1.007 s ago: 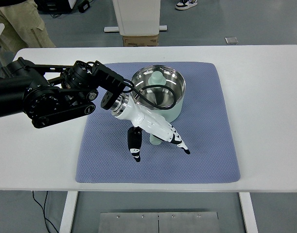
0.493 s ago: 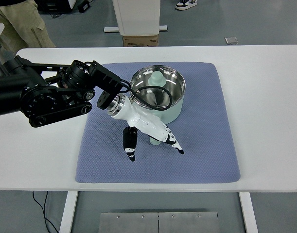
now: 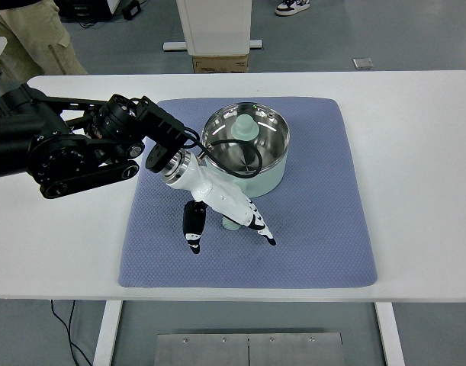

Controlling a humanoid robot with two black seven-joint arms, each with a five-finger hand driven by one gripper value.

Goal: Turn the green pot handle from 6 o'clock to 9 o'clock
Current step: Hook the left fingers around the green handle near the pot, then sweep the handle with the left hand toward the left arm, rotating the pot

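Note:
The pale green pot (image 3: 272,177) with a shiny steel inside stands on the blue-grey mat (image 3: 324,229), toward its back middle. Its green handle (image 3: 231,223) sticks out toward the front, angled a little left, near 7 o'clock. My left hand (image 3: 229,238), white with black fingertips, lies over the handle. The thumb (image 3: 193,226) is on the handle's left and the other fingers (image 3: 257,222) run along its right side, stretched out rather than curled. Most of the handle is hidden under the palm. The black left arm (image 3: 65,149) reaches in from the left edge.
The mat lies on a white table (image 3: 416,168). A person's trouser legs (image 3: 30,38) stand beyond the table's back left corner. A white post base and a cardboard box (image 3: 220,62) sit on the floor behind the table.
The left hand has swept leftward with the handle, and the pot has turned clockwise, its handle tip shifting from straight front to front-left. The pot body also slid slightly left.

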